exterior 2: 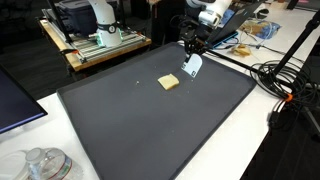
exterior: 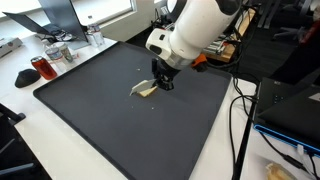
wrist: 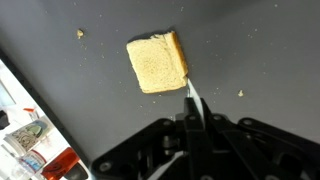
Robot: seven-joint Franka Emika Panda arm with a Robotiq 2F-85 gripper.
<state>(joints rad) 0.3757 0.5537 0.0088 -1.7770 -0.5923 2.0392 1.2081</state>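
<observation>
Arm pose: your arm (exterior: 200, 30) leans down over the dark mat (exterior: 90, 110) on the bench (exterior: 30, 135), the wrist bent so the fingers (wrist: 184, 122) point at the mat.
Fingers: pressed together on a thin white blade (wrist: 193, 100) that sticks out past their tips; in an exterior view it hangs below them as a pale strip (exterior 2: 193, 66).
Bread piece: 1 tan square (wrist: 157, 65) lies flat on the mat, just ahead of the fingers.
Blade to bread: the blade's tip is held clear of the bread piece, with a gap between them.
Crumbs: 2 larger ones lie among small specks on the mat, 1 far (wrist: 80, 33), 1 beside the blade (wrist: 239, 94).
Hard to see: the fingers are dark and cut off at the wrist view's bottom edge.
</observation>
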